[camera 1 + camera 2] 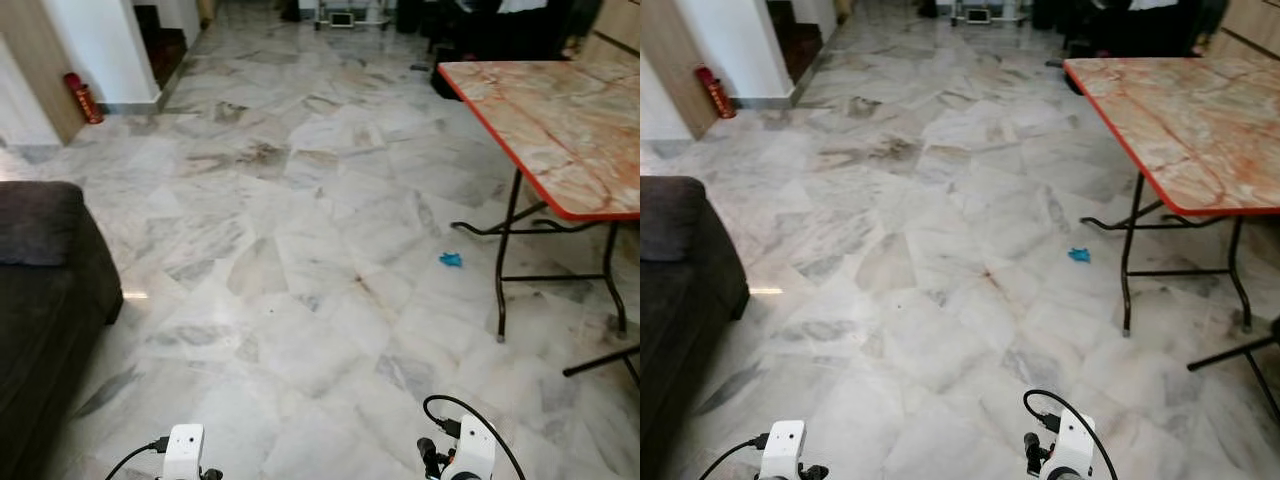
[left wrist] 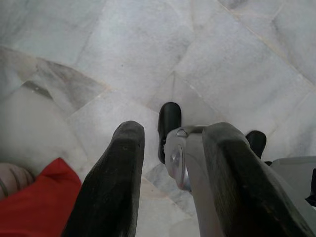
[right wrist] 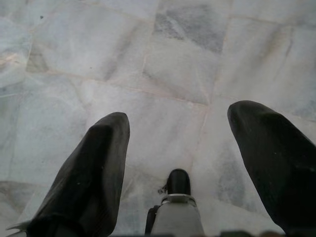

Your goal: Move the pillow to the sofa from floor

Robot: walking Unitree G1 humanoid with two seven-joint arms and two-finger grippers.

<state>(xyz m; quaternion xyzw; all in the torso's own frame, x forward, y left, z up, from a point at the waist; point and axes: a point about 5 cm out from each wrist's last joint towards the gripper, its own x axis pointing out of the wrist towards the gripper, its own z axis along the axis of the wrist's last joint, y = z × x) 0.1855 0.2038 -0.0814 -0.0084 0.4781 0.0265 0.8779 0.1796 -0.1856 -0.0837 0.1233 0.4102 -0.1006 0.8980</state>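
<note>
A dark grey sofa [image 1: 45,290] stands at my left, with its corner and one seat cushion in the head views. My left gripper [image 2: 175,131] hangs open over the marble floor, nothing between its fingers. Beside it in the left wrist view lies a red fabric thing; I cannot tell what it is. My right gripper [image 3: 181,116] is also open, pointing down at bare floor [image 3: 163,64]. Both wrists [image 1: 183,450] [image 1: 470,450] sit low at the bottom edge of the head views.
A folding table [image 1: 560,120] with a marbled top, red rim and black legs [image 1: 505,255] stands at the right. A small blue scrap [image 1: 451,260] lies on the floor near it. A red extinguisher [image 1: 83,98] leans by the far left wall. Wide floor lies ahead.
</note>
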